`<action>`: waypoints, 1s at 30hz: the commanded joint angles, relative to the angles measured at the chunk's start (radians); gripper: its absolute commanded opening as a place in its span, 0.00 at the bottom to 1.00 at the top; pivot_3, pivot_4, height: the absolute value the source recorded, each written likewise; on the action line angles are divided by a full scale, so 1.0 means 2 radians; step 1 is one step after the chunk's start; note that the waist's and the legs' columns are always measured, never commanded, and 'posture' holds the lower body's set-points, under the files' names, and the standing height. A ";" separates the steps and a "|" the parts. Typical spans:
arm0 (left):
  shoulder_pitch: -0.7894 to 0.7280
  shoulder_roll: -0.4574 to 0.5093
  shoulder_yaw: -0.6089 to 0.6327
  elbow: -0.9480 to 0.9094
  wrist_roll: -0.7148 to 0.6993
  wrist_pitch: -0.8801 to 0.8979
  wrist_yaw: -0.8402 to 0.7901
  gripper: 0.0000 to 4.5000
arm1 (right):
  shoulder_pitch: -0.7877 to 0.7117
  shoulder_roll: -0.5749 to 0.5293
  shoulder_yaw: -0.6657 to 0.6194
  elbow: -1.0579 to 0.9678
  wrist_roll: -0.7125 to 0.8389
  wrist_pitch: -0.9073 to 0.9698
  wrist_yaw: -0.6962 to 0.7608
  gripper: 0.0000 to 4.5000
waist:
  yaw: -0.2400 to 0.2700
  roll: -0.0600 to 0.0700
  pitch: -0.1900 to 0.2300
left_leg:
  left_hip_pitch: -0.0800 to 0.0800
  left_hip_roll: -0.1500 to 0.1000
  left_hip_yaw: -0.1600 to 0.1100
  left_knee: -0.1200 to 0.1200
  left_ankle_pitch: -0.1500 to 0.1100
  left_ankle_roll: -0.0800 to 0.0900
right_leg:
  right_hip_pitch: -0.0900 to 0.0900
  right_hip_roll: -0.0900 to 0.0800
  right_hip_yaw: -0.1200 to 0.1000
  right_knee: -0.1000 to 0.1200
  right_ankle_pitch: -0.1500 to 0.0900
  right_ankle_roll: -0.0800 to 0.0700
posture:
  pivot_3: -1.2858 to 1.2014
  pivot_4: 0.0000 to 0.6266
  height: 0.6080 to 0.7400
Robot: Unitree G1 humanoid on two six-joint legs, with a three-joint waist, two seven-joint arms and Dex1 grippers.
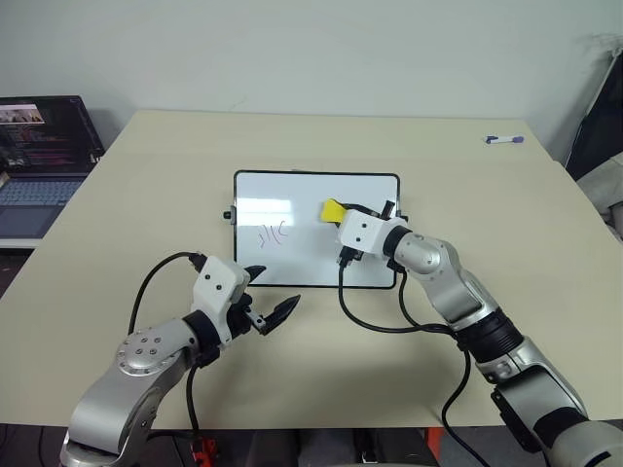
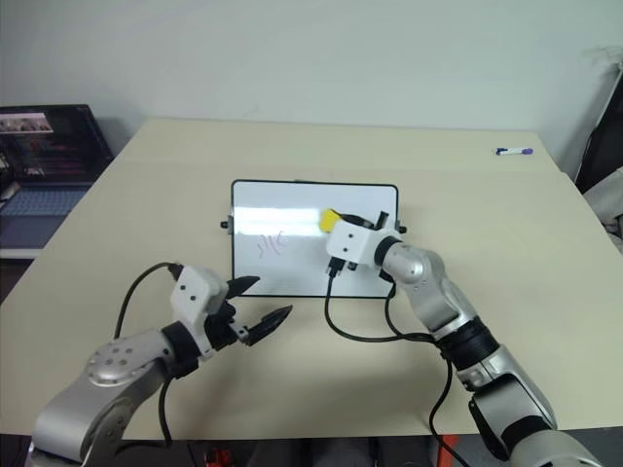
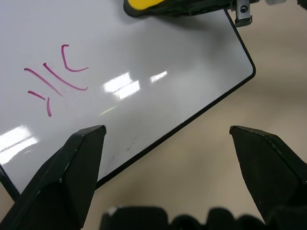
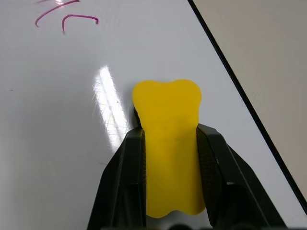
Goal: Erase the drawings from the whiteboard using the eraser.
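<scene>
Pale beige tabletop (image 1: 146, 195) runs back to a plain light wall, and one small rectangular whiteboard with a thin black frame (image 1: 316, 230) lies flat near its middle, its long sides running across the table. One open dark laptop with a lit screen (image 1: 44, 146) sits on a lower surface off the table's left edge. One white marker with a purple cap (image 1: 504, 139) lies near the far right corner, well apart from the board. Black cables loop from both arms across the bare table in front of the board.

One small yellow block eraser (image 4: 169, 143) is pinched between the two black fingers of the right gripper (image 1: 341, 216), its free end sticking out past the fingertips over the right half of the board; whether it touches the surface cannot be told. The purple-pink marker drawings (image 1: 274, 233) sit on the left half of the board: about three groups of thin strokes, curved and slanted lines close together. They lie to the left of the eraser, clearly apart from it, with bare white board between and nothing in the way.

The left gripper (image 1: 268, 313) hovers over bare table just in front of the board's near left corner, its two fingers spread wide with nothing between them.
</scene>
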 commanded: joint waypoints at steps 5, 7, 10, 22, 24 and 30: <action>0.015 -0.001 0.007 0.009 0.005 -0.032 -0.010 1.00 | 0.049 -0.040 0.038 -0.041 -0.001 0.017 0.106 0.24 | -0.002 0.000 0.000 | 0.000 0.000 0.000 0.000 0.000 0.000 | 0.000 0.000 0.000 0.000 0.000 0.000 | 0.52 0.24 1.00; 0.023 -0.003 0.016 0.015 0.004 -0.042 -0.014 1.00 | 0.044 -0.036 0.022 -0.063 -0.007 0.015 0.088 0.24 | -0.004 0.000 0.000 | 0.000 0.000 0.000 0.000 0.000 0.000 | 0.000 0.000 0.000 0.000 0.000 0.000 | 0.52 0.24 1.00; 0.036 -0.004 0.033 0.023 0.002 -0.058 -0.018 1.00 | 0.055 -0.021 -0.030 -0.118 0.045 0.067 0.091 0.24 | -0.003 0.001 0.000 | 0.000 0.000 0.000 0.000 0.000 0.000 | -0.001 0.000 0.000 0.000 0.000 0.000 | 0.52 0.24 1.00; 0.088 -0.030 0.099 0.017 0.006 -0.078 0.021 1.00 | 0.178 -0.058 -0.118 -0.291 0.275 0.158 0.206 0.24 | -0.003 0.001 0.001 | -0.003 0.000 -0.001 -0.001 -0.003 -0.001 | -0.002 0.000 -0.001 -0.002 -0.001 -0.001 | 0.52 0.24 1.00; 0.098 -0.036 0.107 0.012 0.002 -0.077 0.025 1.00 | 0.178 -0.050 -0.116 -0.293 0.291 0.157 0.201 0.24 | -0.004 0.001 0.001 | -0.003 0.001 0.000 -0.001 -0.003 -0.001 | -0.002 0.000 -0.001 -0.002 -0.001 -0.001 | 0.52 0.24 1.00; 0.109 -0.046 0.120 0.003 -0.001 -0.072 0.040 1.00 | 0.166 -0.029 -0.090 -0.270 0.285 0.143 0.179 0.24 | -0.003 0.001 0.001 | -0.002 0.001 -0.001 -0.001 -0.003 -0.001 | -0.002 0.000 -0.001 -0.001 -0.003 0.001 | 0.52 0.24 1.00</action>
